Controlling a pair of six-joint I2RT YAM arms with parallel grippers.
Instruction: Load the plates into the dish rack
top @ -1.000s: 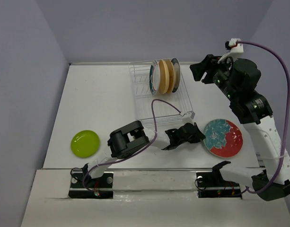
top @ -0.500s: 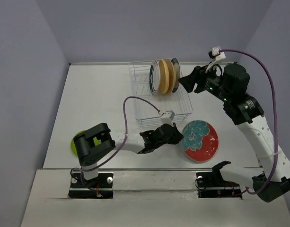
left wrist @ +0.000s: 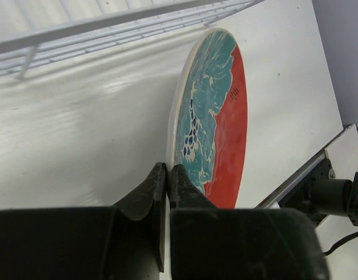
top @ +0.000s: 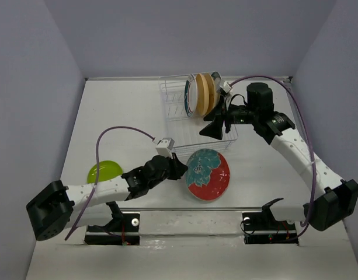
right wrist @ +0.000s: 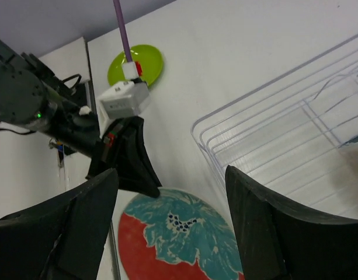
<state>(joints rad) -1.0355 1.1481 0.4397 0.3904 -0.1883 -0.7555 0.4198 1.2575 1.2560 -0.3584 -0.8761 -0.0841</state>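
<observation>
My left gripper (top: 177, 169) is shut on the near-left rim of the teal-and-red floral plate (top: 208, 175) and holds it tilted just in front of the dish rack (top: 225, 135). The left wrist view shows the plate (left wrist: 216, 122) edge-on, pinched between my fingers (left wrist: 158, 186). My right gripper (top: 215, 126) is open and empty, hovering over the rack's near end. It looks down on the floral plate (right wrist: 184, 239) and the rack's corner (right wrist: 284, 128). Several plates (top: 202, 93) stand upright at the rack's far end. The lime green plate (top: 103, 171) lies flat at the left, partly behind my left arm.
The lime green plate also shows in the right wrist view (right wrist: 135, 65). The rack's wire edge (left wrist: 108, 26) runs just beyond the held plate. The table's front rail (top: 184, 214) lies close below the plate. Grey walls enclose the table.
My left gripper has carried the floral plate leftward from the right side to the rack's front. My right arm has swung down and left over the rack's near end.
</observation>
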